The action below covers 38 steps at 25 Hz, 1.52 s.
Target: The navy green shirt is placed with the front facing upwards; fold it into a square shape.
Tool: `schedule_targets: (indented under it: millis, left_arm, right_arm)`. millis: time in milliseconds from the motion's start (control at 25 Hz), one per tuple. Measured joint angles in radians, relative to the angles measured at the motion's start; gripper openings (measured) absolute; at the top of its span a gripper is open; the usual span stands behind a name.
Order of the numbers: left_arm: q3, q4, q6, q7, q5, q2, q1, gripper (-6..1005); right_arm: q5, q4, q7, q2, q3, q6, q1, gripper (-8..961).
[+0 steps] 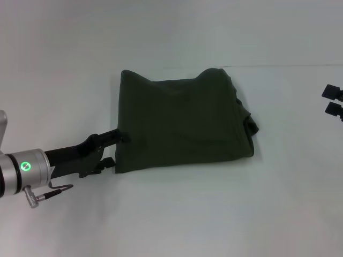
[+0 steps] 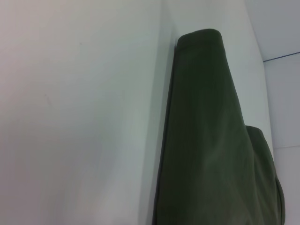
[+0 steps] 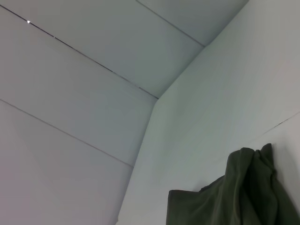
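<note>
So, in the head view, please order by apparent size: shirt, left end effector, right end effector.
1. shirt
2. left end effector, at the shirt's left edge
3. right end effector, cut off by the picture's edge, so its full size is unsure

Dark olive green shirt lies folded on white counter, layers stacked. One long folded edge straight, touching counter. Rounded folded corner at far end. Second fold bulges along opposite side. Counter's far edge shows beyond shirt.
</note>
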Motion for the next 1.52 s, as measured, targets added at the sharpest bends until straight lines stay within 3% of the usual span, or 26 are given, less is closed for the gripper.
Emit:
schedule_targets:
  millis: [640, 1520]
  left_arm:
    - [-0.014, -0.025, 0.054, 0.035, -0.023, -0.006, -0.031, 934]
    - [-0.021, -0.026, 0.064, -0.083, 0.014, -0.002, 0.007, 928]
  right_arm:
    - [0.002, 0.000, 0.000, 0.000, 0.000, -0.005, -0.004, 854]
    - [0.001, 0.000, 0.000, 0.000, 0.005, -0.002, -0.008, 854]
